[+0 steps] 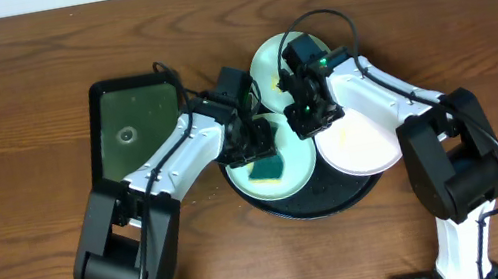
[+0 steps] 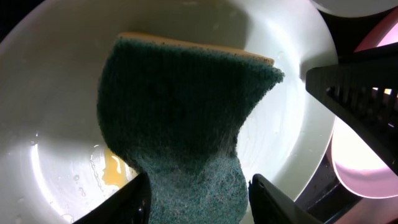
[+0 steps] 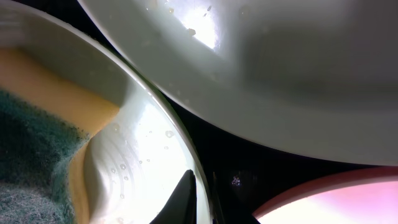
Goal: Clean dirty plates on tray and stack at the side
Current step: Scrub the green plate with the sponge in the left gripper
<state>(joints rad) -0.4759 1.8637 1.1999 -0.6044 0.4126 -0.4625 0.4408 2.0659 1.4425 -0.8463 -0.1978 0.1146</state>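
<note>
On the round black tray (image 1: 313,208) lie three plates. The front mint-blue plate (image 1: 297,170) carries a green and yellow sponge (image 1: 266,167). My left gripper (image 1: 255,144) is shut on that sponge (image 2: 180,106) and presses it onto the plate (image 2: 50,118), next to a yellow stain (image 2: 112,171). My right gripper (image 1: 311,114) pinches this plate's rim (image 3: 143,137), with one finger inside and one outside (image 3: 202,186). The second mint-blue plate (image 1: 268,60) lies at the back and also shows in the right wrist view (image 3: 280,93). The pink plate (image 1: 363,143) lies at the right.
A smaller rectangular black tray (image 1: 136,128) stands to the left of the round tray, close by the left arm. Brown wooden table (image 1: 2,120) surrounds both. The two arms meet closely over the round tray's middle.
</note>
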